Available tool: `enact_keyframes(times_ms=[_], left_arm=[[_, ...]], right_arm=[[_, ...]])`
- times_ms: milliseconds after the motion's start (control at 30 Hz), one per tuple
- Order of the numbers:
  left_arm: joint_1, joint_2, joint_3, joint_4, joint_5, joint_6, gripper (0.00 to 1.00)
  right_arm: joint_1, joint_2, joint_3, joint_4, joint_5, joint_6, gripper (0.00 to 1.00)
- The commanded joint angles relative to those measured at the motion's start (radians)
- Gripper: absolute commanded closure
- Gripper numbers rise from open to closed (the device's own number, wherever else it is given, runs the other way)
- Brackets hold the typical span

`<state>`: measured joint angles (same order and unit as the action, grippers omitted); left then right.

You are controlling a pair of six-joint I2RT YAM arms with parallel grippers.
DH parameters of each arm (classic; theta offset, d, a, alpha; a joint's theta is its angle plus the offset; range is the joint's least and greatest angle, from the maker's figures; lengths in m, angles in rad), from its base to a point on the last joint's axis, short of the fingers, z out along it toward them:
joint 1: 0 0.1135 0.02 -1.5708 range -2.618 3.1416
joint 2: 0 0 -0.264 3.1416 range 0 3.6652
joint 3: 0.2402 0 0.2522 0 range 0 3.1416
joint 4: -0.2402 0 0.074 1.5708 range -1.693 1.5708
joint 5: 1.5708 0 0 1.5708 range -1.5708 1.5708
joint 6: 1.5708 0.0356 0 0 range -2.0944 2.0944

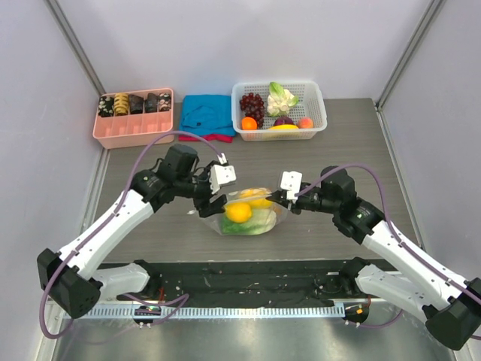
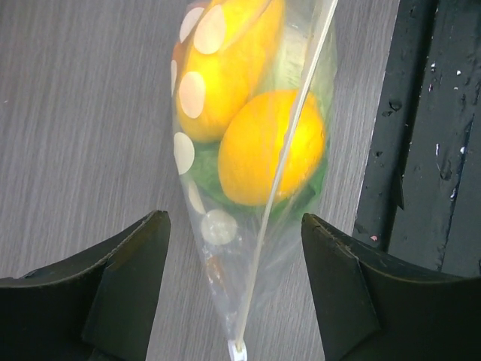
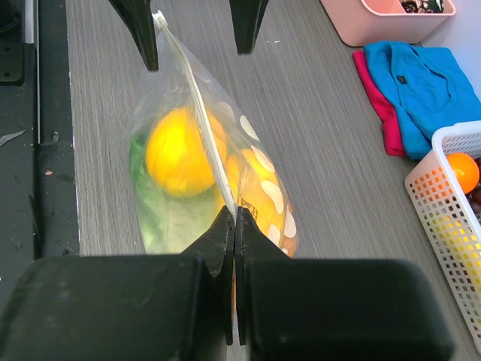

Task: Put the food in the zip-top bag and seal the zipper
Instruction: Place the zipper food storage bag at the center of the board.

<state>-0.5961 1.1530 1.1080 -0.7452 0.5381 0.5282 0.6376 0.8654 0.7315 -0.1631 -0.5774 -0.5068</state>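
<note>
The zip-top bag point(image 1: 248, 214) stands on the table between the arms. Inside it are yellow and orange round fruits point(image 1: 239, 212) and green lettuce point(image 1: 261, 222). The zipper point(image 3: 201, 116) runs as a thin whitish strip along its top edge. My right gripper point(image 3: 237, 214) is shut on the zipper's right end. My left gripper point(image 2: 234, 248) is open, its fingers point(image 2: 131, 263) apart on either side of the bag's left end point(image 2: 240, 301), touching nothing. The fruits point(image 2: 267, 147) also show in the left wrist view. The left fingertips point(image 3: 146, 37) appear at the top of the right wrist view.
A white lattice basket point(image 1: 316, 113) with toy fruit stands at the back right. A pink tray point(image 1: 135, 120) with dark snacks is at the back left. Blue and red cloths point(image 1: 207, 116) lie between them. A black strip point(image 1: 248, 271) edges the table's near side.
</note>
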Motion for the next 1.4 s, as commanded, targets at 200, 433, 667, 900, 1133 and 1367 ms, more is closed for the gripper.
enact_keyframes(times_ms=[200,433,667,900,1133,1367], left_arm=[[-0.088,0.059,-0.004,0.086,-0.013,-0.043,0.62],[-0.074,0.089,0.045,0.139,-0.038,-0.187,1.00],[-0.061,0.306,0.387,0.083,-0.124,-0.136,1.00],[-0.057,0.470,0.576,0.038,-0.196,0.003,1.00],[-0.079,0.493,0.465,0.038,-0.162,-0.122,1.00],[-0.192,0.396,0.173,0.116,-0.086,-0.306,0.96]], right_arm=[[0.005,-0.034,0.043,-0.009,-0.033,-0.044,0.99],[0.008,-0.040,0.069,-0.018,-0.032,0.117,0.73],[0.007,-0.078,0.146,-0.033,0.212,0.560,0.00],[-0.071,-0.131,0.207,-0.038,0.323,0.773,0.00],[-0.131,-0.132,0.186,-0.038,0.386,0.768,0.00],[-0.164,-0.121,0.126,-0.064,0.418,0.835,0.00]])
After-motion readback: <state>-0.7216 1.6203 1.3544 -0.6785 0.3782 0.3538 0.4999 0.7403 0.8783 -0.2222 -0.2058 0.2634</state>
